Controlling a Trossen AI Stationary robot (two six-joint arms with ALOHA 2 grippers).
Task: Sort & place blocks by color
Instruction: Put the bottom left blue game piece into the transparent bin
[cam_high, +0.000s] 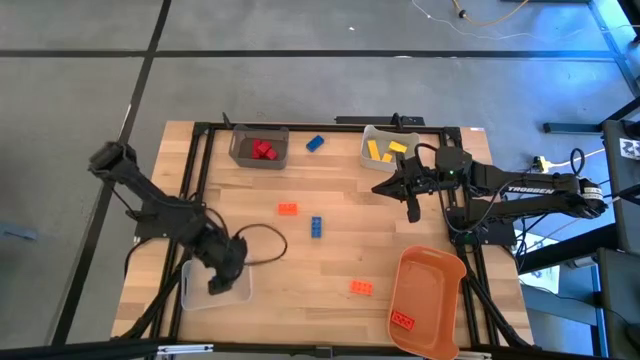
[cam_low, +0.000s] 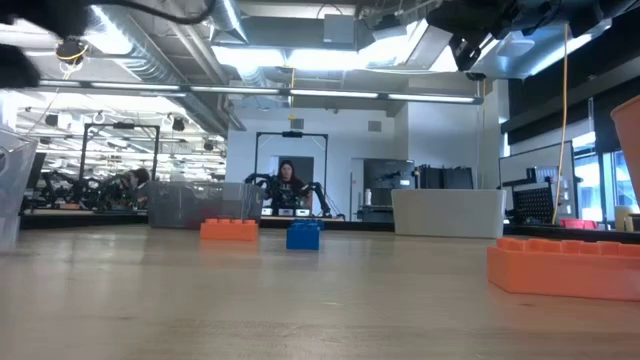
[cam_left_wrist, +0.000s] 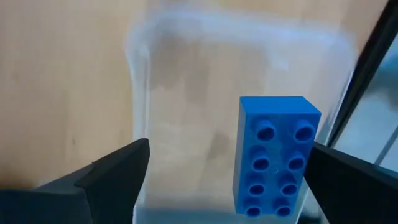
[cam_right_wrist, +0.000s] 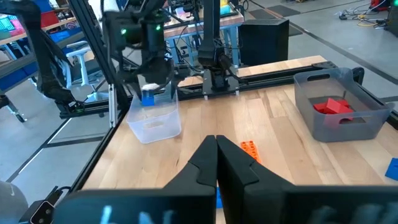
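Note:
My left gripper (cam_left_wrist: 230, 149) (cam_high: 218, 283) stands open above the clear bin (cam_left_wrist: 186, 81) (cam_high: 195, 292) at the table's near left. A blue block (cam_left_wrist: 277, 155) (cam_right_wrist: 148, 96) is studs-up in the air above that bin, between the spread fingers, against one of them. My right gripper (cam_right_wrist: 216, 155) (cam_high: 380, 188) is shut on nothing, held above the table at the far right. Loose blocks lie on the table: an orange one (cam_high: 288, 209), a blue one (cam_high: 316, 227), another orange one (cam_high: 361, 288) and a blue one (cam_high: 315, 143) at the far edge.
A dark grey bin (cam_high: 240, 152) at the far edge holds red blocks (cam_high: 263, 150). A pale bin (cam_high: 372, 138) to its right holds yellow blocks (cam_high: 385, 150). An orange bin (cam_high: 430, 285) at the near right holds one block (cam_high: 403, 321). A black frame rims the table.

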